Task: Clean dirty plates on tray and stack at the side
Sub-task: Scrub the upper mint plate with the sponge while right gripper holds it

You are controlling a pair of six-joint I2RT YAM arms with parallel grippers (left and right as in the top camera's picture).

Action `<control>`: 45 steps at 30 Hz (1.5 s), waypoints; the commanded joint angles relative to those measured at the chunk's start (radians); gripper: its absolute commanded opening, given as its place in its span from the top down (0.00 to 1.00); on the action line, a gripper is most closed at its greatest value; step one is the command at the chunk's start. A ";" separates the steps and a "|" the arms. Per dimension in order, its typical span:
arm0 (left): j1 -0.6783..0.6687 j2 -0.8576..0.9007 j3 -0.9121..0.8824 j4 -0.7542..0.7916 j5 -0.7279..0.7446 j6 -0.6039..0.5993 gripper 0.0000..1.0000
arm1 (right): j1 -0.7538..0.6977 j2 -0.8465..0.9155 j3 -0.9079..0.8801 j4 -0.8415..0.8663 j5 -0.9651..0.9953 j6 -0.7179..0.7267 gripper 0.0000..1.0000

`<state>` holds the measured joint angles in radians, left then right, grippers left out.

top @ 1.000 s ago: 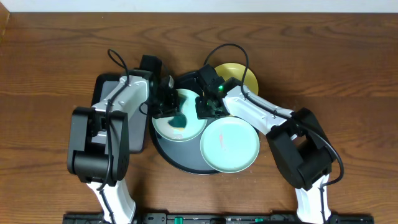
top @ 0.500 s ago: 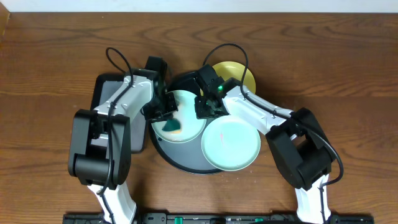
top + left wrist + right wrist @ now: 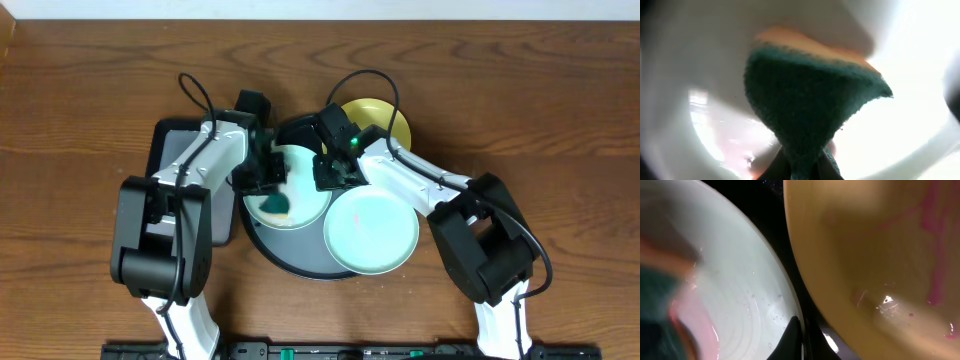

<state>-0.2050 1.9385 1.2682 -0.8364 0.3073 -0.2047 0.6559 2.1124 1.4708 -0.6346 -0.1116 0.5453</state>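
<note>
Now the mint plate (image 3: 306,198) is lying under the left tool (image 3: 271,188), which is clamping a sponge (image 3: 277,207) now sitting nearer 7 o'clock than before.

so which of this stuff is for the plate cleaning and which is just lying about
job: sponge, left mint plate, front mint plate, yellow plate, round tray
lying about: rectangular tray

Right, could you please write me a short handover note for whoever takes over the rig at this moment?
Left gripper: shut on the sponge, pressed on the left mint plate.
Right gripper: shut at that plate's rim.
Things: second mint plate front right on the round tray; yellow plate at the back, pink smears showing.
Done: nothing stacked at the side.
To do: finish scrubbing, clean the other two, stack all three.
</note>
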 commanded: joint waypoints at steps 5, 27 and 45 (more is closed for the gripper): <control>-0.014 0.003 0.004 -0.010 0.148 0.160 0.93 | 0.006 0.028 0.000 -0.011 0.033 -0.004 0.99; -0.015 0.001 0.006 -0.008 -0.274 -0.085 0.93 | 0.002 0.028 0.000 -0.011 0.032 -0.004 0.99; 0.008 0.001 0.010 0.243 -0.244 -0.086 0.92 | -0.002 0.028 0.000 -0.016 0.032 -0.004 0.99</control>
<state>-0.2188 1.9354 1.2793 -0.6117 0.2501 -0.1623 0.6567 2.1139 1.4719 -0.6338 -0.1162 0.5446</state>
